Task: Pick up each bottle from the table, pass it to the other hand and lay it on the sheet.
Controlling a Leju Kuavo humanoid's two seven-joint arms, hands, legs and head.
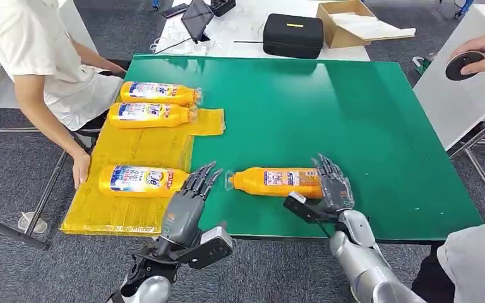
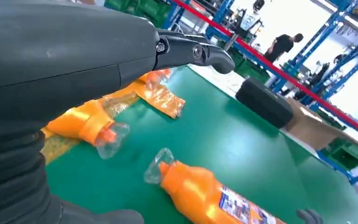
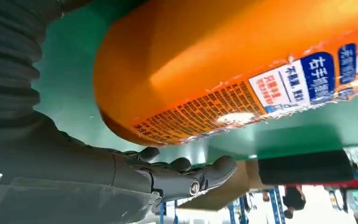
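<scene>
Three bottles (image 1: 142, 180) on sheet (image 1: 145, 148); one bottle (image 1: 276, 182) on table (image 1: 353, 113).

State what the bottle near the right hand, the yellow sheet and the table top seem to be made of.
Bottle: likely glossy orange plastic, with a highlight, printed label and clear cap.
Sheet: probably thin plastic film, translucent yellow, slightly wrinkled.
Table top: smooth green matte mat, maybe rubber or vinyl.

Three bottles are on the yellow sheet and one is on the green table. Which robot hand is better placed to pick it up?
The right robot hand: its fingers sit at the base of the orange bottle, which lies on the green table. The left robot hand hovers open near the yellow sheet, apart from the cap.
</scene>
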